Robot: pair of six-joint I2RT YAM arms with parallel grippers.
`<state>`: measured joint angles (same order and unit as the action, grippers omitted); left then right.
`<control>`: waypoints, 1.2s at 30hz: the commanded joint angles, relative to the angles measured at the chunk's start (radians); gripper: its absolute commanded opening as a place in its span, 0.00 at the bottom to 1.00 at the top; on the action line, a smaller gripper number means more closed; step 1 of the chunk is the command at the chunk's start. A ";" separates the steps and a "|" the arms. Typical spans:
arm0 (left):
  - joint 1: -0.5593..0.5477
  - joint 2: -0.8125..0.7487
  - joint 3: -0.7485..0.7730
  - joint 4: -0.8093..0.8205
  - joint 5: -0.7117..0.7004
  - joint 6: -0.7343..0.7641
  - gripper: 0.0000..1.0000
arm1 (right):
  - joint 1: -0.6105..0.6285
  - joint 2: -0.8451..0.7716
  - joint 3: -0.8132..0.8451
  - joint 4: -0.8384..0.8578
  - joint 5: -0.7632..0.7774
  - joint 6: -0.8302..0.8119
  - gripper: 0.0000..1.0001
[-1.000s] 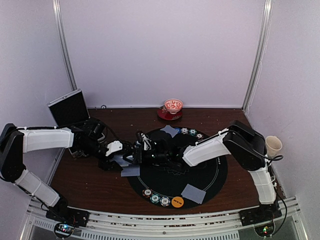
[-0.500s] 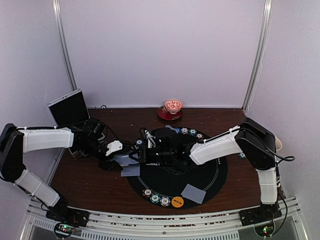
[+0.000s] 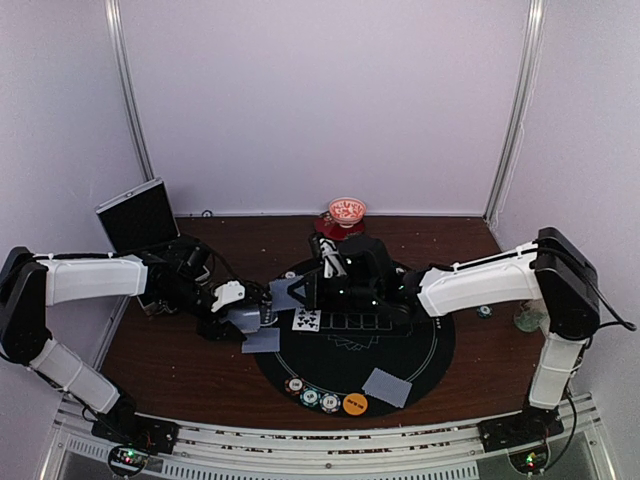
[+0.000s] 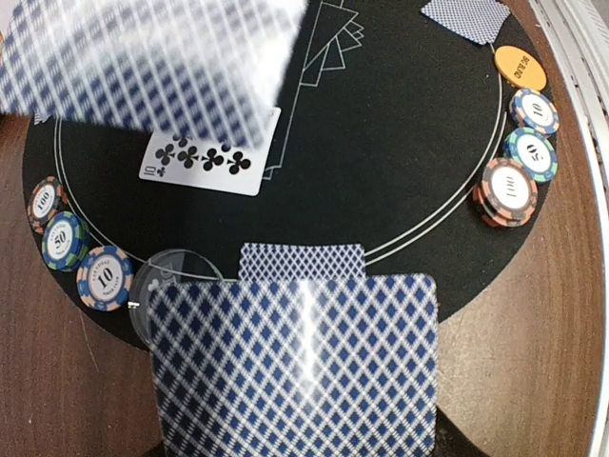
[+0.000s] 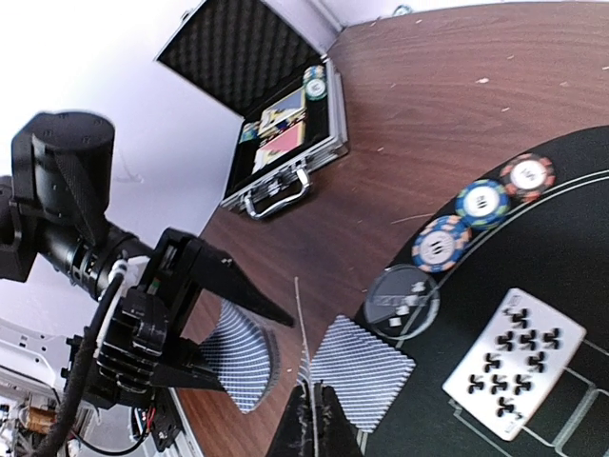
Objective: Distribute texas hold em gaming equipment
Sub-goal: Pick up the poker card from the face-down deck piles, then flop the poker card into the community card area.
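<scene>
The deck (image 4: 295,371) sits clamped in the left pincer (image 3: 255,315) at the left edge of the mat (image 3: 405,350), the right pincer (image 3: 303,292) is closed on a single card (image 3: 284,294), and with a club card (image 3: 306,320) face up and face-down cards (image 3: 387,386) and chips (image 3: 311,396) laid out, dealing looks partly done.

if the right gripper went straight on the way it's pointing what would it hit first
Most likely the left gripper and the deck it grips, just beyond the card in the right gripper. Depth is unclear, so it might pass above them.
</scene>
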<state>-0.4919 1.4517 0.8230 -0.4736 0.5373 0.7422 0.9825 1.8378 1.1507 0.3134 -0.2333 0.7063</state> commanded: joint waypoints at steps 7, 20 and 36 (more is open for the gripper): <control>-0.002 -0.013 0.002 0.008 0.026 0.005 0.58 | -0.121 -0.032 -0.125 -0.026 -0.032 0.058 0.00; -0.002 -0.010 0.001 0.009 0.025 0.006 0.58 | -0.250 0.084 -0.158 0.011 -0.239 0.106 0.00; -0.001 -0.008 0.001 0.009 0.025 0.006 0.58 | -0.295 0.131 -0.180 0.028 -0.280 0.121 0.00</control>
<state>-0.4919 1.4517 0.8230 -0.4736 0.5396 0.7422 0.6949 1.9305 0.9680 0.3264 -0.4969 0.8185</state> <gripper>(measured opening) 0.583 0.007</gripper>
